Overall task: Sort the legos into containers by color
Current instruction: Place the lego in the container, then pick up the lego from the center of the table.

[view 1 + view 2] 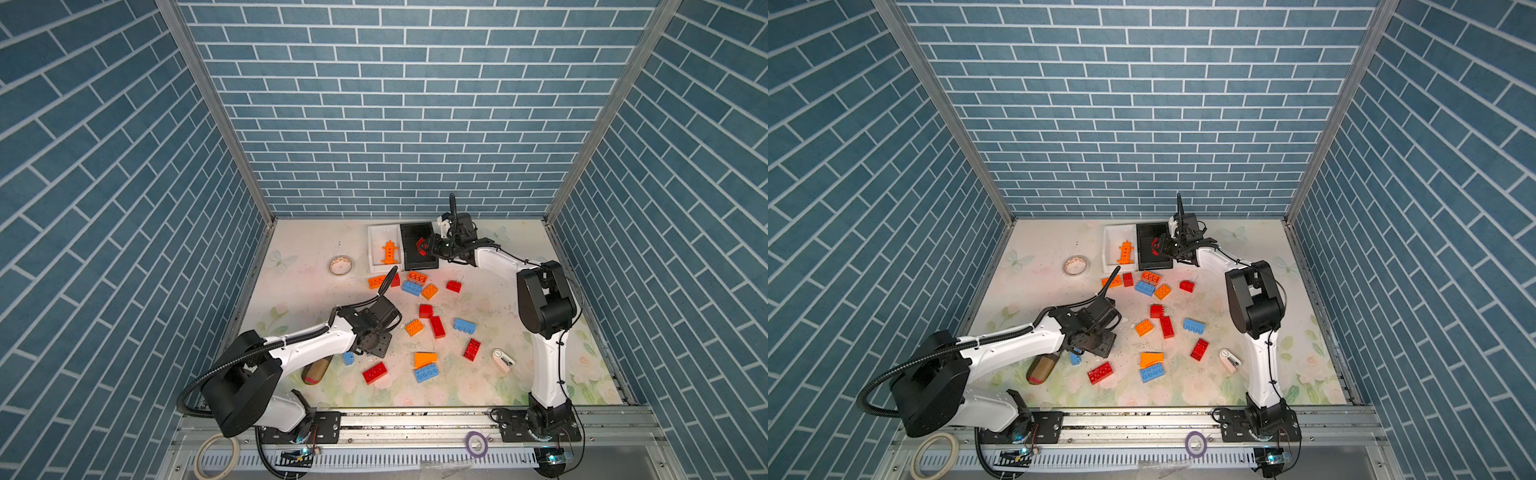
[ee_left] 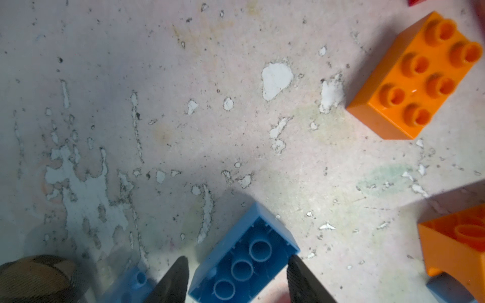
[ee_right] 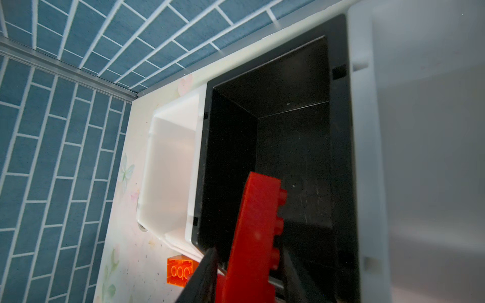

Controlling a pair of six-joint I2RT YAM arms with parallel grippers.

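My right gripper (image 3: 248, 250) hangs over the black bin (image 3: 288, 78), open, with a red brick (image 3: 257, 223) upright between its fingers and a gap at one finger. In a top view the red brick (image 1: 420, 244) sits above the black bin (image 1: 415, 226). Beside it, a white bin (image 1: 376, 232) holds a spiky orange piece (image 1: 390, 252). Another white bin (image 3: 364, 157) borders the black one. My left gripper (image 2: 237, 258) is part open around an upside-down blue brick (image 2: 244, 262), low over the mat. Loose orange, red and blue legos (image 1: 415, 284) lie scattered mid-table.
A tape roll (image 1: 341, 264) lies left of the bins. A brown pouch (image 1: 316, 370) rests under my left forearm, with a small blue brick (image 1: 348, 357) next to it. A white clip gadget (image 1: 503, 359) lies near the right arm. Brick-pattern walls enclose three sides.
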